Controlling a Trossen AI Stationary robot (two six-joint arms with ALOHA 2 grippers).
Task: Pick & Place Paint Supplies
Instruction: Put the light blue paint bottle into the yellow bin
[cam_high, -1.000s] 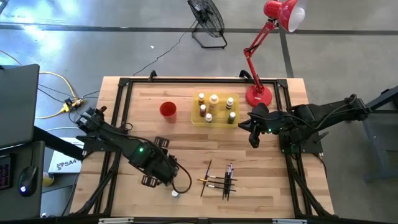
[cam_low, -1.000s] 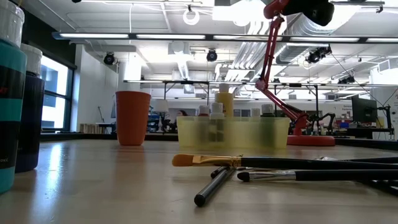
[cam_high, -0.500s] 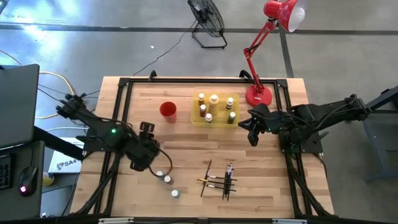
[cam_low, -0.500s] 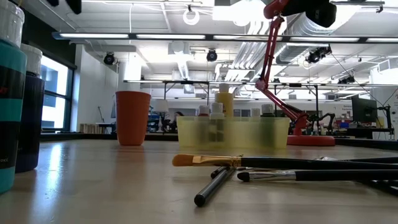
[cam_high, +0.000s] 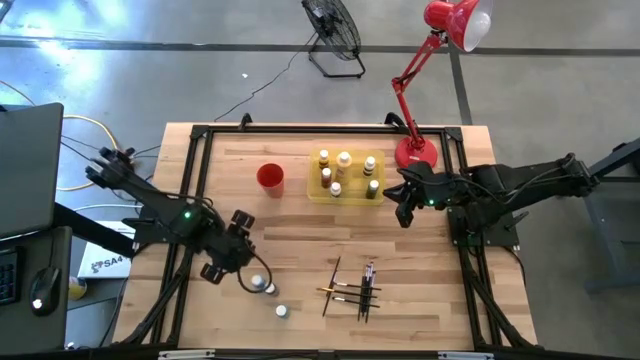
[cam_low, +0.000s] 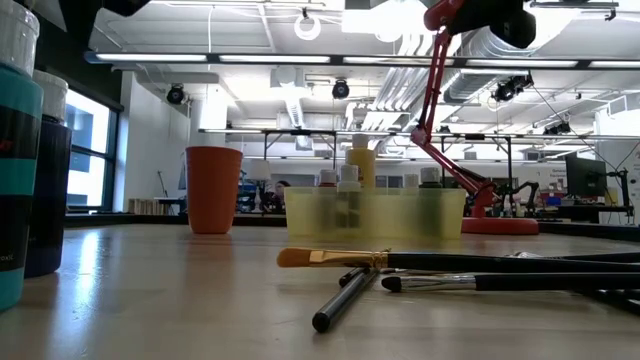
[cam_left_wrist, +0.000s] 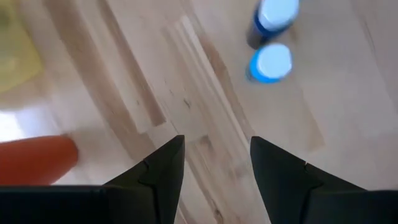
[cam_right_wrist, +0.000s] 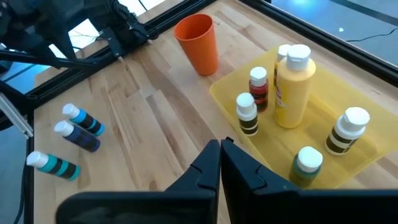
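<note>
Three small dark and teal bottles with pale caps stand upright on the wooden table near its front left; two of them show ahead of my left gripper's fingers. My left gripper hangs open above the bare wood just left of them, pointing steeply down, touching nothing. Several more bottles stand in the yellow tray at the back. Thin dark-handled brushes lie flat at the front middle. My right gripper hovers shut to the right of the tray, holding nothing.
A red cup stands left of the tray, and a red desk lamp's base sits at the back right. A black frame rims the table. Bare wood lies between the cup, the loose bottles and the brushes.
My left gripper has drawn back from over the loose bottles toward the table's left and far side, uncovering two of them, then sunk a little. It stayed open throughout. The bottles have not moved.
</note>
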